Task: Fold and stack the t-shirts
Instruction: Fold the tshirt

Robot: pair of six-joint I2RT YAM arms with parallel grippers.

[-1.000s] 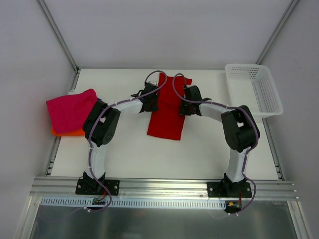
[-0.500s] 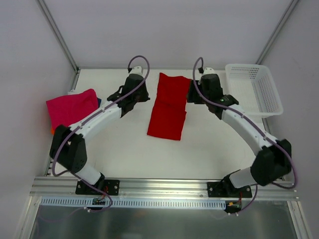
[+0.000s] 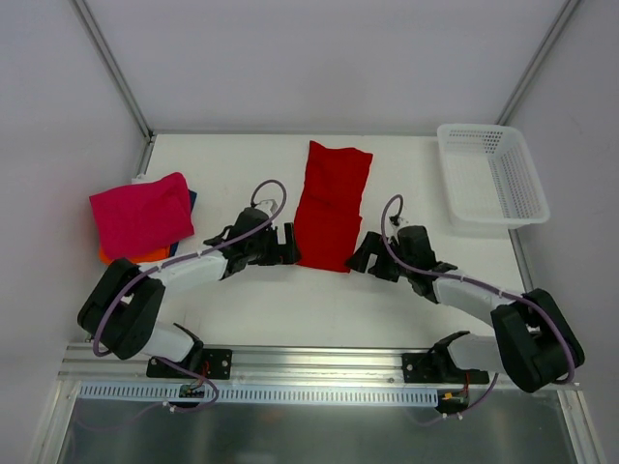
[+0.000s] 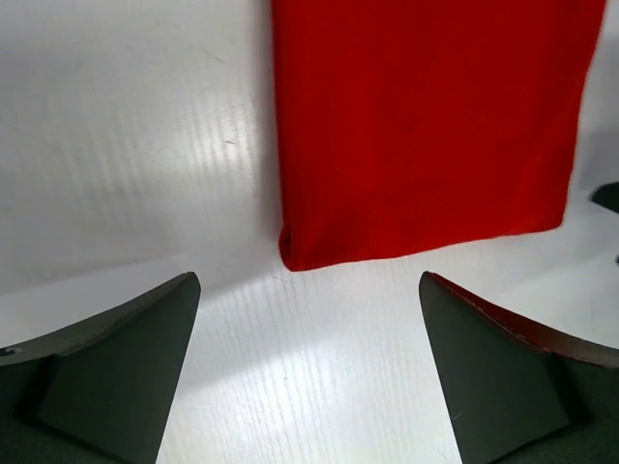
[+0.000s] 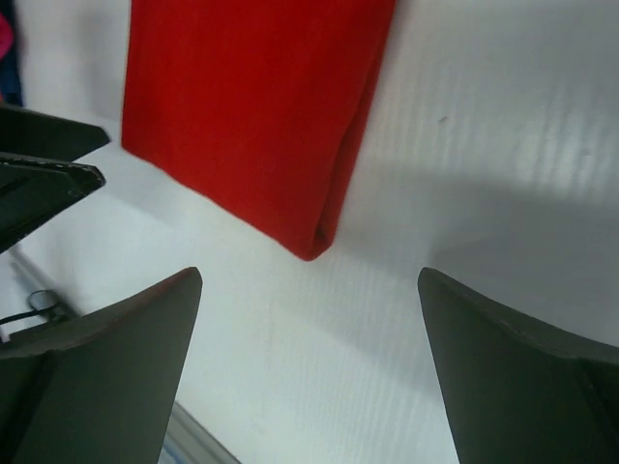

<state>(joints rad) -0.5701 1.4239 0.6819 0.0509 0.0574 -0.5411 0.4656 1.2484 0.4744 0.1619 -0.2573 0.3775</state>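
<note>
Red t-shirt (image 3: pixel 332 206) flanked low by left gripper (image 3: pixel 288 244) and right gripper (image 3: pixel 360 259).

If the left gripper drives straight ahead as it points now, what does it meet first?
Probably the near left corner of the folded bright red t-shirt, flat on the white table ahead of the open left gripper; height is unclear.

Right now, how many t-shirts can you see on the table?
4. A red t-shirt lies folded long in the middle. At the left, a magenta t-shirt lies on an orange t-shirt and a blue t-shirt, whose edges peek out. Others may be hidden underneath.
</note>
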